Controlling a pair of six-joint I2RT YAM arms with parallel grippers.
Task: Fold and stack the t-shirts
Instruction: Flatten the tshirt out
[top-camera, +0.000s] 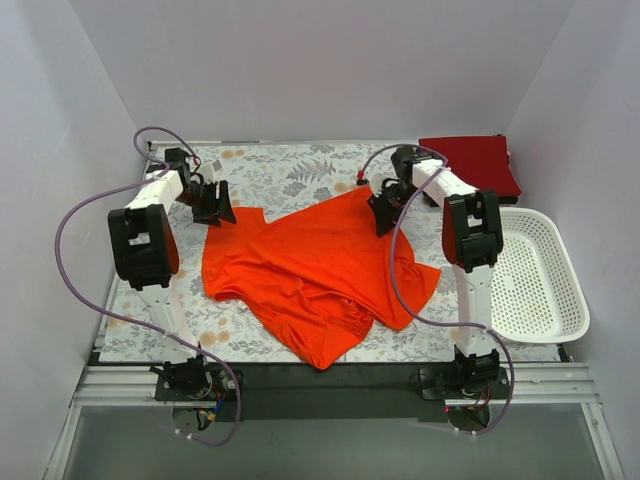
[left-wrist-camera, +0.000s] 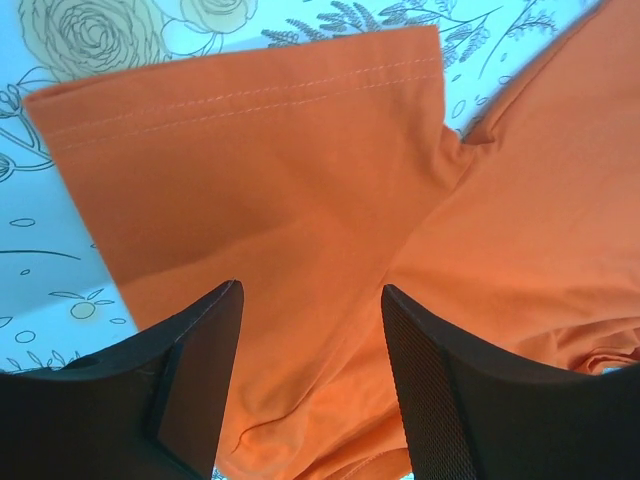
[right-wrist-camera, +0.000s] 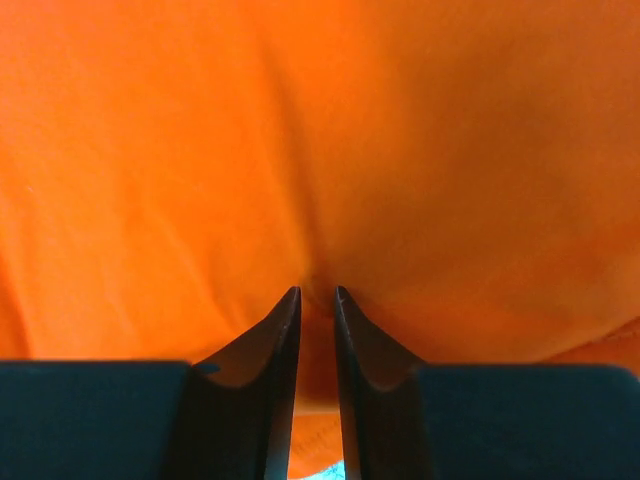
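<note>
The bright orange-red t-shirt (top-camera: 310, 270) lies spread and rumpled on the floral cloth; it also fills the left wrist view (left-wrist-camera: 300, 180) and the right wrist view (right-wrist-camera: 320, 150). My left gripper (top-camera: 213, 212) is open at the shirt's far left sleeve, its jaws (left-wrist-camera: 310, 300) wide apart over the sleeve fabric. My right gripper (top-camera: 385, 220) is at the shirt's far right corner, its jaws (right-wrist-camera: 316, 292) pinched on a fold of orange cloth. The darker crimson t-shirt (top-camera: 470, 165) lies folded at the back right. The blue shirt is out of view.
A white perforated basket (top-camera: 540, 275) stands at the right edge beside the right arm. The floral cloth (top-camera: 290, 170) covers the table. White walls enclose the left, back and right sides.
</note>
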